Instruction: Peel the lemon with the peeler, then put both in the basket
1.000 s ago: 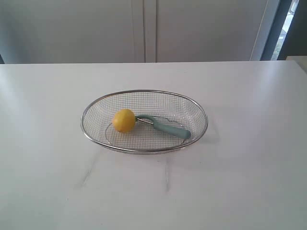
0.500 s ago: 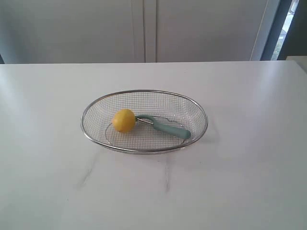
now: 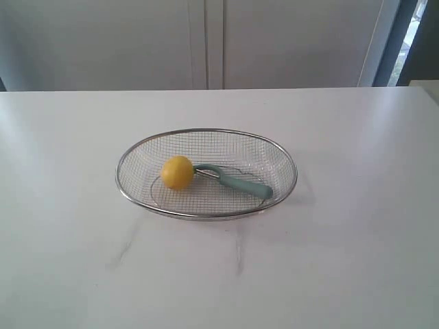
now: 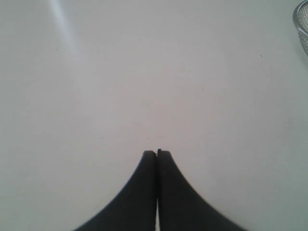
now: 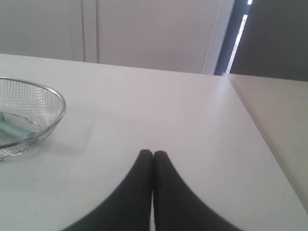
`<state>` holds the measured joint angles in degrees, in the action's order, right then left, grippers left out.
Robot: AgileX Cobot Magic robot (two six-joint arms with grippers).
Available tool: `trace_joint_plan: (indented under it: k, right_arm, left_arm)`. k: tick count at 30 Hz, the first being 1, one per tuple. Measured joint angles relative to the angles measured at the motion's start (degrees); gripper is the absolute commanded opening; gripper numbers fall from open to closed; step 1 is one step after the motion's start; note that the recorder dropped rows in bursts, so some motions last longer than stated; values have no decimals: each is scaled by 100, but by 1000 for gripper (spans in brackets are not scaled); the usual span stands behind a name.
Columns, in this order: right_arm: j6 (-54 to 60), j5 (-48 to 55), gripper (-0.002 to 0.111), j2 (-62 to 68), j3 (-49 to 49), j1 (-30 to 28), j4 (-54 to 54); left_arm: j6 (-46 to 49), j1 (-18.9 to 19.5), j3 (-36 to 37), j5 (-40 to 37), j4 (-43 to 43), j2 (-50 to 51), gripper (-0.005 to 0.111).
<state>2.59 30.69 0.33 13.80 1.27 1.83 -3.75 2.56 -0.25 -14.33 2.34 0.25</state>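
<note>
The silver wire-mesh basket [image 3: 291, 161] stands in the middle of the white table. Inside it lies the yellow lemon [image 3: 177, 172], left of centre, with the curved head of the teal peeler [image 3: 236, 181] touching it and the handle pointing to the right. No arm shows in the exterior view. My left gripper [image 4: 157, 153] is shut with nothing in it, over bare table; only a bit of the basket's rim [image 4: 302, 24] shows there. My right gripper [image 5: 153, 153] is also shut and empty, well to the side of the basket [image 5: 45, 118], where an end of the peeler handle [image 5: 14, 130] shows.
The white table [image 3: 357, 260] runs to its far edge in front of pale cabinet doors [image 3: 206, 41]. In the right wrist view a table edge [image 5: 250, 115] lies beyond the gripper, with a lower surface past it.
</note>
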Motion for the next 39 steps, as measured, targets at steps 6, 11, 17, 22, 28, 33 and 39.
trace_joint_plan:
  k: [6,11,17,22,28,33,39]
  right_arm:
    - [0,0,0,0,-230,0,0]
    - [0,-33,0,0,-270,0,0]
    - [0,-428,0,0,-494,0,0]
    - [0,-645,0,0,-994,0,0]
    - [0,-820,0,0,-1299,0,0]
    - [0,-976,0,0,-1353,0,0]
    - [0,-976,0,0,-1353,0,0]
  left_arm:
    - [0,0,0,0,0,0,0]
    - [0,0,0,0,0,0,0]
    - [0,0,0,0,0,0,0]
    - [0,0,0,0,0,0,0]
    - [0,0,0,0,0,0,0]
    - [0,0,0,0,0,0,0]
    - [0,0,0,0,0,0,0]
